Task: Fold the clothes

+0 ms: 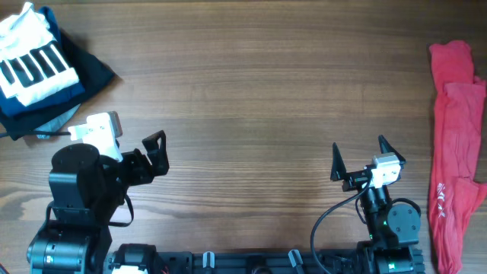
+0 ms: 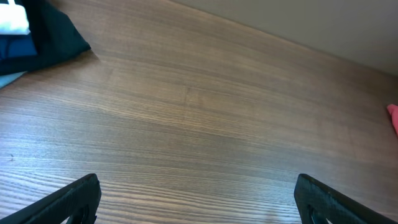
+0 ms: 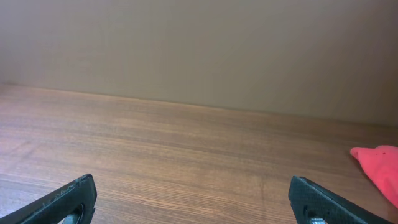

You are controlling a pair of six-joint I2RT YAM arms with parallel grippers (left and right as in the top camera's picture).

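At far left, a white striped T-shirt (image 1: 34,57) lies folded on dark pieces (image 1: 87,72), beyond the left gripper (image 1: 157,151), which hovers with jaws released and empty. The right gripper (image 1: 358,156), equally spread, points forward. The unfolded red shirts (image 1: 455,144) lie to its right, long axis running front to back along the table (image 1: 251,91) edge, nearer this arm.

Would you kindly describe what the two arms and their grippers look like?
Both arms are matte black with rounded joint housings. The left arm and right arm each carry a white block at the wrist. The left gripper and right gripper have black tapered fingers. A black cable loops beside the right arm.
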